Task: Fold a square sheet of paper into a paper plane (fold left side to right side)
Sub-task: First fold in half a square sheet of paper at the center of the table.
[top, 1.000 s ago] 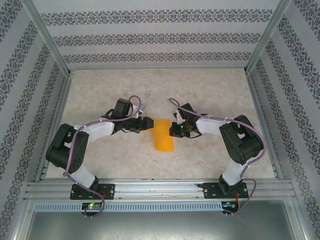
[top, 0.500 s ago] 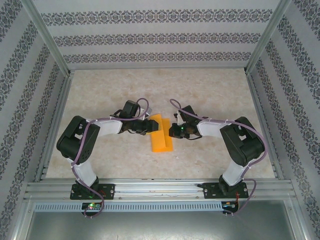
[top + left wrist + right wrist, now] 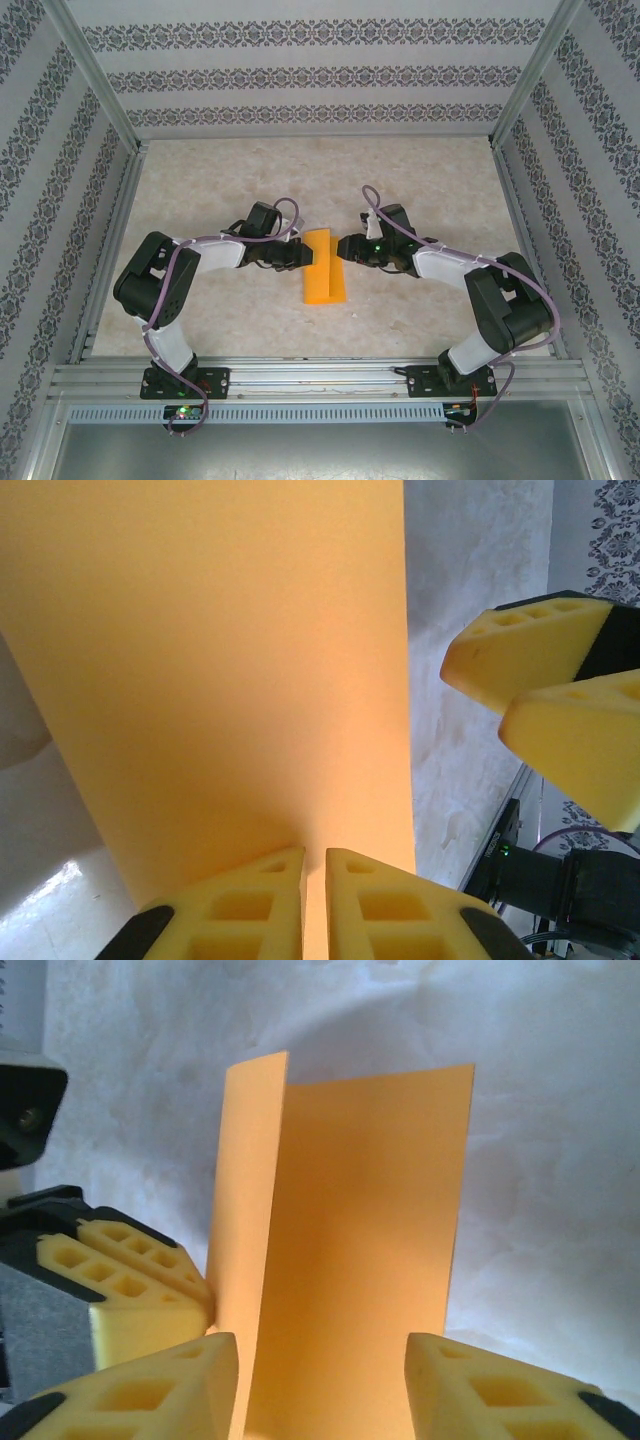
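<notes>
One flap up: left pincer [image 3: 314, 856] clenches the square sheet of paper [image 3: 323, 266], right pincer [image 3: 320, 1345] released; next, likely lay it rightward.

The left arm [image 3: 170, 290] and the right arm [image 3: 490, 300] are both made of bulky black joint housings joined by smooth white link shells. A lilac cable [image 3: 285, 212] runs along each arm. Their bases [image 3: 185, 380] are flat black plates. The left gripper [image 3: 314, 855] and the right gripper [image 3: 320, 1350] carry blocky yellow fingers [image 3: 150, 1390], moulded with square hollows and backed in black.
</notes>
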